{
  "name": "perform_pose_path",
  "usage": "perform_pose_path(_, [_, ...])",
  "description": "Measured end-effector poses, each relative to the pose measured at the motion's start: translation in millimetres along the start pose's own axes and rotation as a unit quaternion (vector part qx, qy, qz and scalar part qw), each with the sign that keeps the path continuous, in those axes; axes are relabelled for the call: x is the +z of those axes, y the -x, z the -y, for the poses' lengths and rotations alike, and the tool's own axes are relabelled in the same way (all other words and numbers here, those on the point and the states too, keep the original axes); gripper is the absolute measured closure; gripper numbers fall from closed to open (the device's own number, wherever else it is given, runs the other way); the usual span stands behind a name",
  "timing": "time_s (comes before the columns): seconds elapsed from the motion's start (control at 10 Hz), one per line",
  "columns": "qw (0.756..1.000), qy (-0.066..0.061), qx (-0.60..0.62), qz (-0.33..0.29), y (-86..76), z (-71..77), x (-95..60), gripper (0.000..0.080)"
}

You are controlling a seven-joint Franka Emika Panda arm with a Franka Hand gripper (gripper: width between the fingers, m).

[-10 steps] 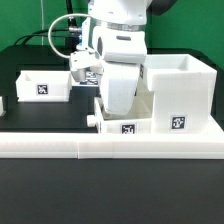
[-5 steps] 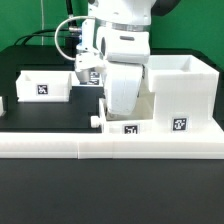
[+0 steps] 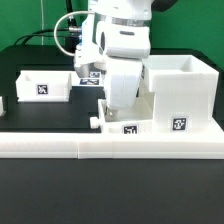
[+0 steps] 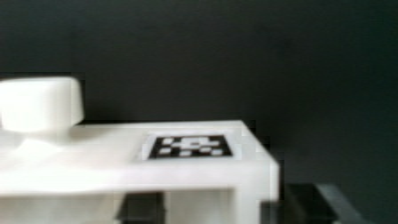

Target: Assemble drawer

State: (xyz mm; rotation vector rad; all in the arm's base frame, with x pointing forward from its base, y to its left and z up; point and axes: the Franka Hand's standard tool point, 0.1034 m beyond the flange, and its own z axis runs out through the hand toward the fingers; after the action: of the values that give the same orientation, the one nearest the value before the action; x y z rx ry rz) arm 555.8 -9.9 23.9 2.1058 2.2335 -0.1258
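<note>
A small white open-top tray (image 3: 125, 124) with a round knob (image 3: 97, 121) and a square tag stands just behind the barrier, beside the tall boxy housing (image 3: 182, 88) on the exterior view's right. My gripper (image 3: 121, 108) reaches down into this tray. In the wrist view the tray's front (image 4: 125, 165) shows its knob (image 4: 39, 104) and tag (image 4: 192, 147). My gripper (image 4: 237, 206) has one dark finger (image 4: 148, 207) inside the tray and the other (image 4: 329, 202) outside, part open around the side wall. A second tray (image 3: 44, 85) stands at the back left.
The long low white L-shaped barrier (image 3: 110, 146) runs along the front of the black table. A small white part (image 3: 2, 103) shows at the exterior view's far left edge. Cables hang behind the arm.
The arm has shifted slightly to the exterior view's right and up. The tray with the knob has moved a little right with it, toward the housing.
</note>
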Motion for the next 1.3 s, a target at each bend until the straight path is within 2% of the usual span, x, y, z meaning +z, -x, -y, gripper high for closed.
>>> perform_pose_path(0.1, [1.0, -0.005, 0.0, 0.002, 0.7, -0.8, -8.5, 0.0352])
perform_pose_path(0.2, [1.0, -0.007, 0.001, 0.005, 3.1, -2.0, -17.3, 0.0225])
perform_pose_path(0.3, [1.0, -0.009, 0.002, 0.007, 6.5, -2.8, -23.7, 0.0225])
perform_pose_path(0.4, [1.0, -0.012, -0.003, 0.009, 14.4, -2.6, -29.4, 0.0159])
perform_pose_path(0.6, [1.0, -0.018, -0.021, 0.012, 42.0, 0.8, -29.9, 0.0152])
perform_pose_path(0.7, [1.0, -0.021, -0.015, 0.012, 47.4, 3.1, -27.3, 0.0152])
perform_pose_path(0.8, [1.0, -0.021, -0.018, 0.011, 44.9, 2.7, -27.6, 0.0151])
perform_pose_path(1.1, [0.999, -0.024, -0.032, 0.005, 51.2, 4.4, -24.5, 0.0151])
perform_pose_path(1.3, [0.997, -0.03, -0.053, -0.043, 67.6, 0.5, -13.5, 0.0151])
